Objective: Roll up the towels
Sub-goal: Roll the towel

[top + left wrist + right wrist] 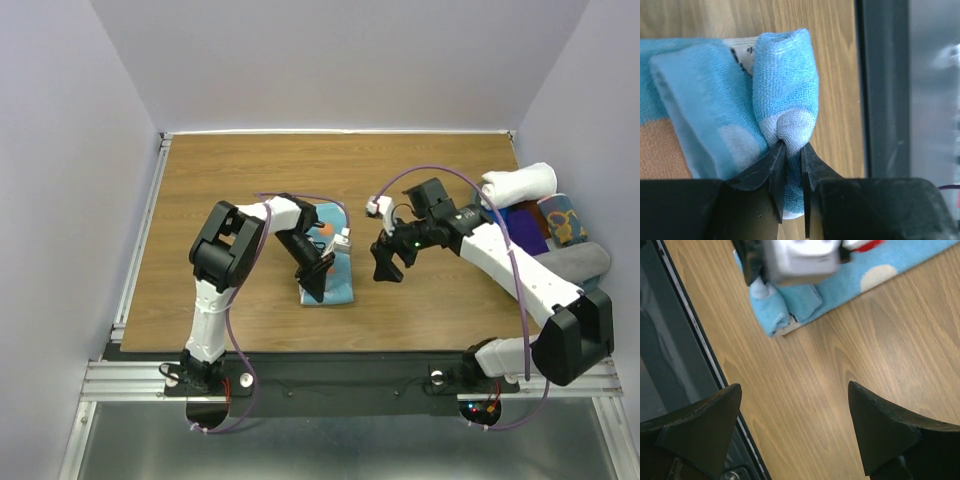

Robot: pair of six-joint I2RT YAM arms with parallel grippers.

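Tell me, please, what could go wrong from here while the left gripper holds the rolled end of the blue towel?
1. The left gripper pinches only a small tip of the rolled end of the light blue towel; it might slip free and unroll.
2. The right gripper hangs open over the bare table, so nothing pins the flat part, which may drag along.

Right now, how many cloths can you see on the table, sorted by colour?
light blue towel: 1
white roll: 1
grey roll: 1
dark blue cloth: 1
patterned roll: 1
Total: 5 in view; more may be hidden in the heap on the right.
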